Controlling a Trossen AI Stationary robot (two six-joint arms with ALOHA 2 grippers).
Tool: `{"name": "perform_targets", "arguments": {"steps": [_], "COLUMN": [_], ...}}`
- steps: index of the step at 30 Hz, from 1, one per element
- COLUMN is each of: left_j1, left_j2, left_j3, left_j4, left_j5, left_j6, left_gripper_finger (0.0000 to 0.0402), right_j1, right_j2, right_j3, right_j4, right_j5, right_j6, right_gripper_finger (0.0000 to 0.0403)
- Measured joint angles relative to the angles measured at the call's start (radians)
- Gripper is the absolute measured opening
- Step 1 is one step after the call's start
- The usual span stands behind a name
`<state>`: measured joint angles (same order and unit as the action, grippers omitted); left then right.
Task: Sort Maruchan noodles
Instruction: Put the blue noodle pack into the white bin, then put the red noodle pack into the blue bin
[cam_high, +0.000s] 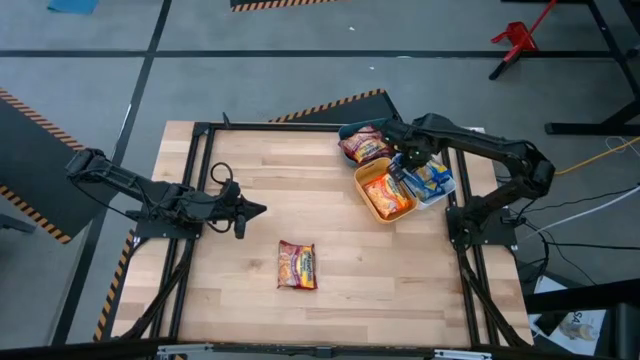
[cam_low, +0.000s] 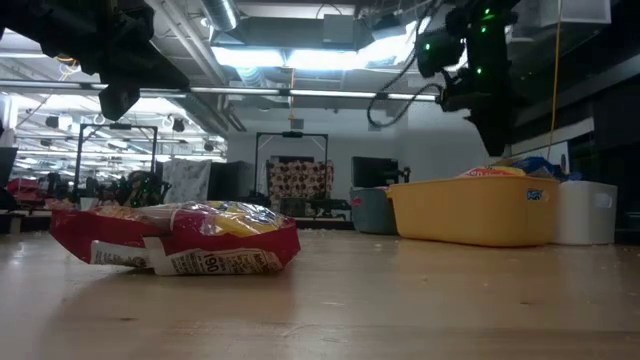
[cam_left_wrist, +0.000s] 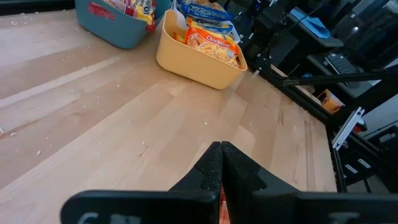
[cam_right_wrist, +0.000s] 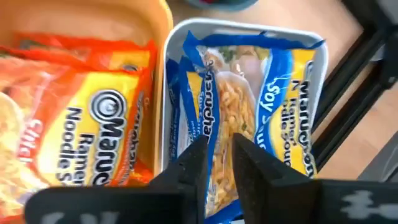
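One dark red packet (cam_high: 297, 265) lies flat and alone on the tabletop (cam_high: 330, 200), well apart from the yellow bin (cam_high: 362, 190) — the only noodles I can see not yet sorted. The rest sit in containers: orange packets (cam_high: 387, 195) fill the yellow bin, blue-and-yellow packets (cam_right_wrist: 249, 106) stand in the white bin (cam_high: 447, 186) touching the yellow bin's side, and red ones (cam_high: 364, 143) rest in the teal bin (cam_left_wrist: 124, 34) just beyond the yellow one.

My right gripper (cam_right_wrist: 217, 163) hangs right over the white bin beside the yellow bin, its fingers (cam_right_wrist: 194, 163) parted only narrowly, holding nothing; they look to be just above a blue packet's edge. I judge this to be the end of a drop into that bin. My left gripper (cam_high: 240, 212) hovers above bare wood, well away from the yellow bin and near the lone packet, fingers pressed together and empty.

What remains, I think, is that last red packet. The next move calls for one arm — my left is nearer — to spread its fingers, come down on the crinkly flat wrapper, pinch an edge, and carry it to the teal bin past the yellow one
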<state>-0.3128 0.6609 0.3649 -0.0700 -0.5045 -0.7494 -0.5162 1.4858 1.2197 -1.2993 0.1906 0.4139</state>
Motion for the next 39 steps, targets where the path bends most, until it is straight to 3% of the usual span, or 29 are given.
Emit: {"name": "perform_targets", "arguments": {"steps": [6, 11, 17, 24, 28, 39], "left_j1": [0.000, 0.001, 0.001, 0.001, 0.001, 0.001], "left_j2": [0.000, 0.000, 0.000, 0.000, 0.000, 0.000], "left_j3": [0.000, 0.000, 0.000, 0.000, 0.000, 0.000], "left_j4": [-0.004, -0.005, -0.005, -0.005, -0.005, 0.019], "left_j5": [-0.003, -0.039, -0.058, -0.056, -0.055, -0.019], "left_j6": [0.000, 0.000, 0.001, 0.000, -0.001, -0.004], "left_gripper_finger": [0.0000, 0.0000, 0.0000, 0.0000, 0.0000, 0.0000], "right_j1": [0.069, 0.135, 0.145, 0.145, 0.144, 0.144], "right_j2": [-0.104, -0.177, -0.186, -0.186, -0.192, -0.318], "right_j3": [-0.008, -0.096, -0.254, -0.374, -0.362, -0.171], "right_j4": [0.044, 0.148, 0.276, 0.307, 0.298, 0.245], "right_j5": [0.146, 0.285, 0.286, 0.196, 0.149, 0.195], "right_j6": [0.110, 0.213, 0.294, 0.365, 0.364, 0.304], "right_gripper_finger": [0.0063, 0.0062, 0.0062, 0.0062, 0.0062, 0.0062]}}
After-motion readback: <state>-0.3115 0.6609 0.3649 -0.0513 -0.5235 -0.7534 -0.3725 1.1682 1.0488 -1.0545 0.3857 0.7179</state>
